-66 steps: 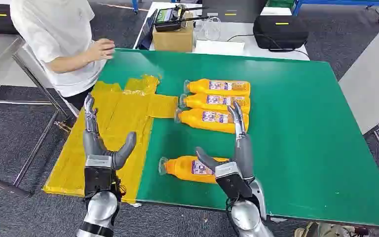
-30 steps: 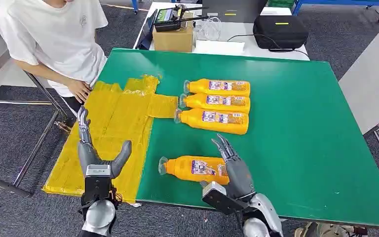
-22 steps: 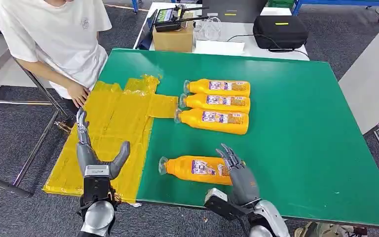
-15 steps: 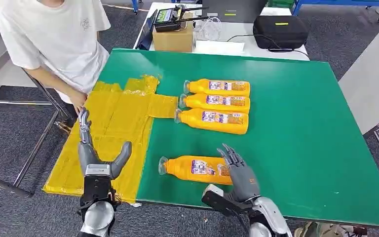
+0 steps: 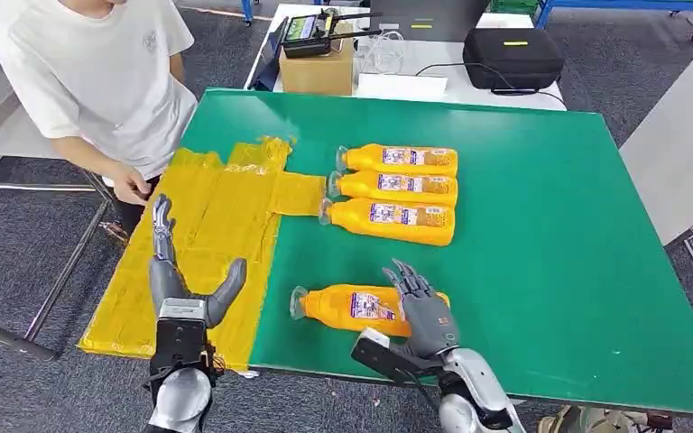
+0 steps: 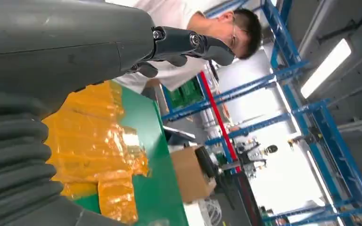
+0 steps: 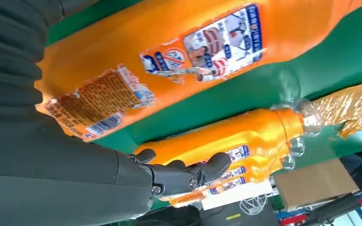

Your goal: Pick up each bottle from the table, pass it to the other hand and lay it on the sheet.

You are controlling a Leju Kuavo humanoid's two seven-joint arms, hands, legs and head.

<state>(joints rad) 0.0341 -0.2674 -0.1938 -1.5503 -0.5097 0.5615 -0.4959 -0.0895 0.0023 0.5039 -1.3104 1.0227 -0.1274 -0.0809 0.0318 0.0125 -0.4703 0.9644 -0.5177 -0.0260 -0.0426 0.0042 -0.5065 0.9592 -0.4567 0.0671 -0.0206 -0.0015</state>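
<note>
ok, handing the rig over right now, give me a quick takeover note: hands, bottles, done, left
Left hand: empty, fingers apart, above the near part of the yellow sheet.
Right hand: draped over the base end of the near bottle, which lies on the green table; a closed grip cannot be confirmed.
Three more bottles lie side by side farther back, caps toward the sheet.
A person's hand is near the sheet's far left edge.
Done: no bottle on the sheet.
Left: all four, each picked, passed, laid down.
</note>
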